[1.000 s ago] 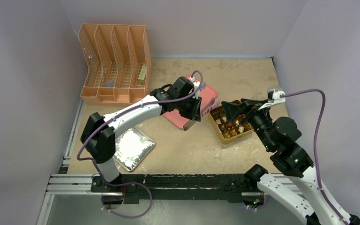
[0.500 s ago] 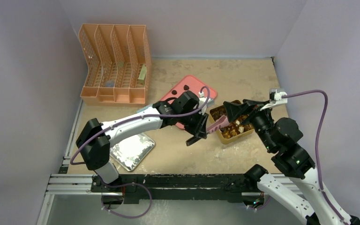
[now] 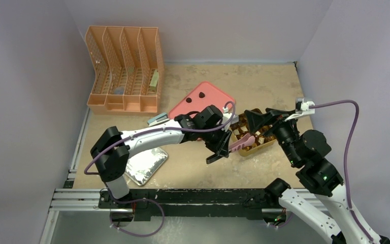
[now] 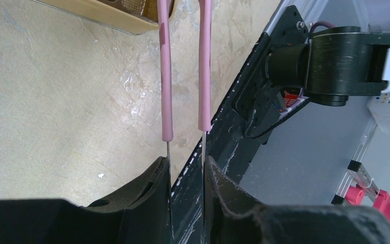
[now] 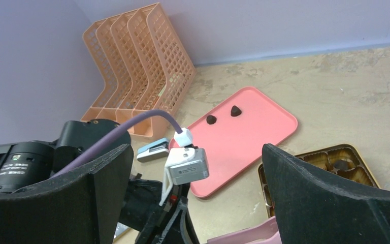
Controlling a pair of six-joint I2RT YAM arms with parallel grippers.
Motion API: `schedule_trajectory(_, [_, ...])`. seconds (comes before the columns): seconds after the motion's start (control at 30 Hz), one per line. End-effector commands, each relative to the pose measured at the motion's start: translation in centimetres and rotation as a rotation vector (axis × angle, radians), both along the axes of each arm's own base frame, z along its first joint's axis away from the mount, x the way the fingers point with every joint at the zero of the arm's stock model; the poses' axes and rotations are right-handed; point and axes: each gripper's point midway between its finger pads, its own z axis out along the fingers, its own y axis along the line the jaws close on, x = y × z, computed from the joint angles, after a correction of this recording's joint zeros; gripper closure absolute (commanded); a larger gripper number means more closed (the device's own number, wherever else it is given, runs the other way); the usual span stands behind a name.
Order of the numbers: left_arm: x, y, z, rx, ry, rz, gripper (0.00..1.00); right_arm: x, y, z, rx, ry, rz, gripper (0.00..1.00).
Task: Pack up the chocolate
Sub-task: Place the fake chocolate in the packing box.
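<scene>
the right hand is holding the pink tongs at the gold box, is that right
No, the left hand holds the pink tongs at the gold box, as the left wrist view shows; the right hand is open and holds nothing.

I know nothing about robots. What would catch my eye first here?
The left arm's fingers clamp long pink tongs, whose tips reach over the edge of the gold box on the right. Beside the box, two dark chocolates show on a pink tray. The right arm's fingers hang wide open above the box.
</scene>
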Motion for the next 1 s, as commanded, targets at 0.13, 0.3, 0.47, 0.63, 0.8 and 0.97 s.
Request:
schedule_trajectory(0.13, [0.3,-1.3,-0.6,-0.016,-0.009,-0.013,0.71,-0.3,-0.8,2.4,0.033,-0.060,-0.026,0.01])
schedule_trajectory(0.3, [0.5,-1.0,-1.5,0.017,-0.012,-0.010,0.68,-0.3,-0.8,2.3,0.033,-0.059,-0.026,0.01])
schedule_trajectory(0.47, [0.4,-1.0,-2.0,0.031,-0.007,-0.015,0.66,-0.3,-0.8,2.3,0.035,-0.060,-0.028,0.01])
schedule_trajectory(0.63, [1.0,-0.8,-1.5,0.040,-0.035,0.006,0.66,-0.3,-0.8,2.2,0.034,-0.060,-0.024,0.01])
schedule_trajectory(0.8, [1.9,-0.1,0.5,0.026,-0.094,0.069,0.66,-0.2,-0.6,2.1,0.034,-0.056,-0.020,0.01])
schedule_trajectory(0.97, [2.7,1.2,2.3,0.014,-0.147,0.150,0.66,-0.2,-0.6,2.1,0.036,-0.054,-0.018,0.01])
